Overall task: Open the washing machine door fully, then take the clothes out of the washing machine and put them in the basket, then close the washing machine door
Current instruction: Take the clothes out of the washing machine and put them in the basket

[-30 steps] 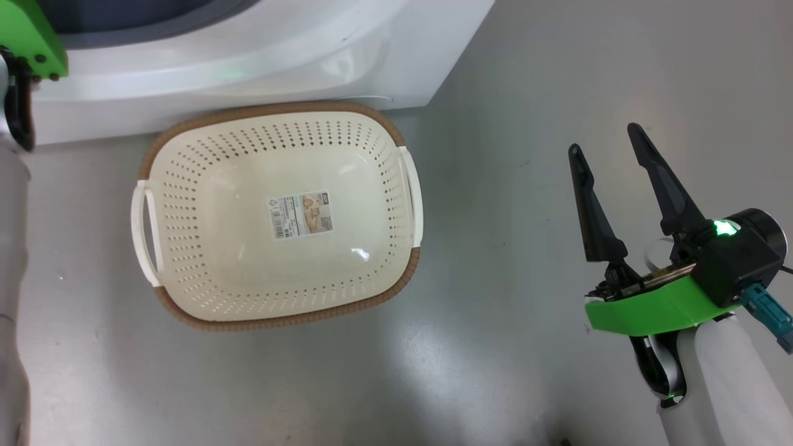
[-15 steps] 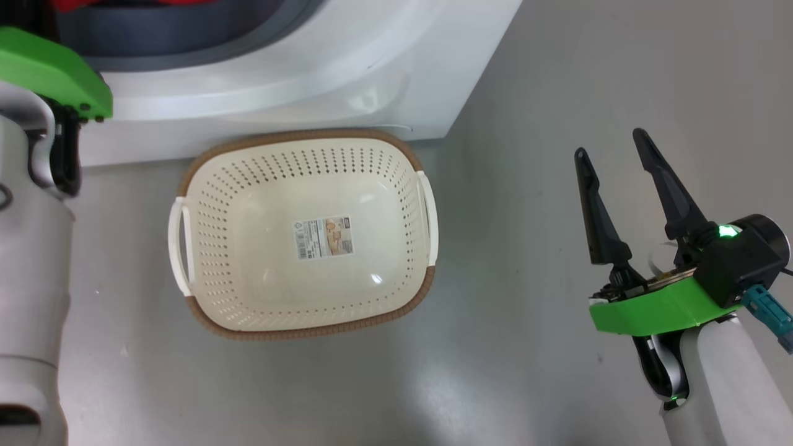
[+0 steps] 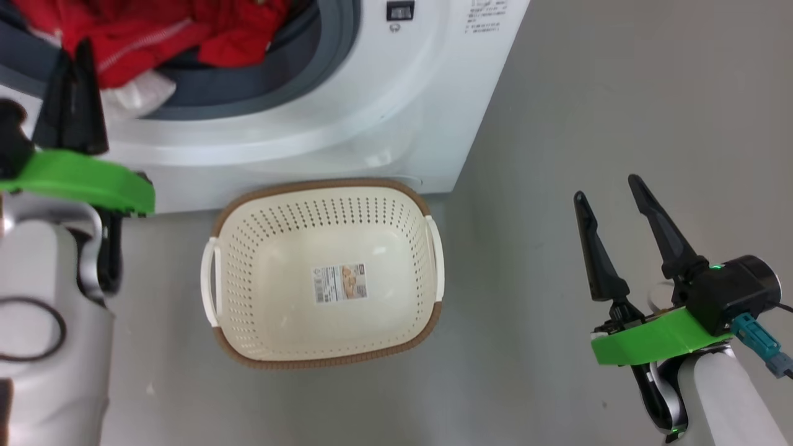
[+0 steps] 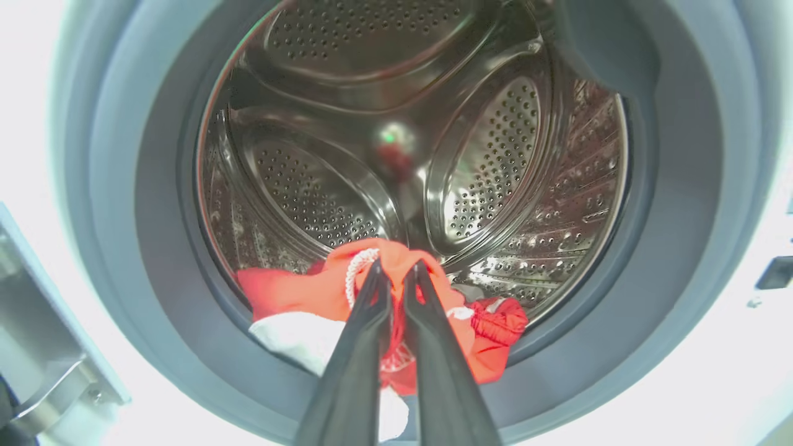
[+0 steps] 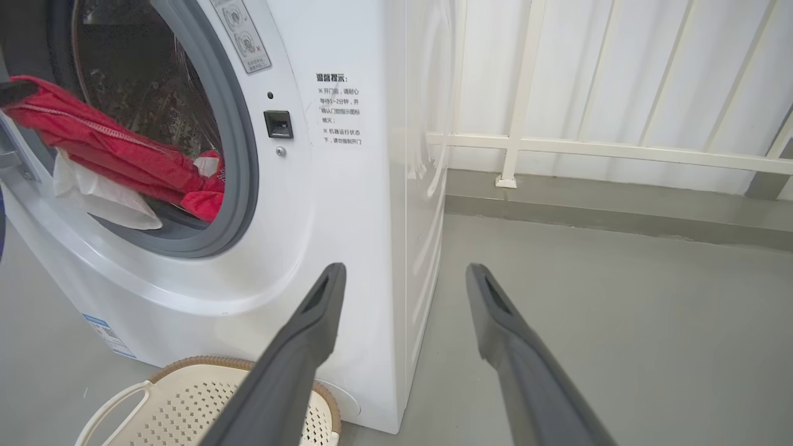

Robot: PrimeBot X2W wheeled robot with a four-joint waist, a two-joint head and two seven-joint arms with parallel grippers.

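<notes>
Upward-tilted head camera now shows left jaws clenched on the clothes (image 4: 282, 291), right jaws released.

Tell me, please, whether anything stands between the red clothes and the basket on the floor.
Nothing visible does: the clothes lie in the washing machine's open mouth, and the basket sits uncovered on the floor below.

On the white front of the washing machine (image 5: 365, 260), right of the porthole, a block of black Chinese print (image 5: 338, 108) is headed 温馨提示. The lines below it seem to mention 1~2 分钟 before opening the door, though the small characters are hard to make out. A sticker with round icons (image 5: 240, 34) above it, a blue label (image 5: 108, 334) near the lower left corner, and the paper label (image 3: 339, 283) with a barcode inside the basket (image 3: 322, 210) are too small to read.
</notes>
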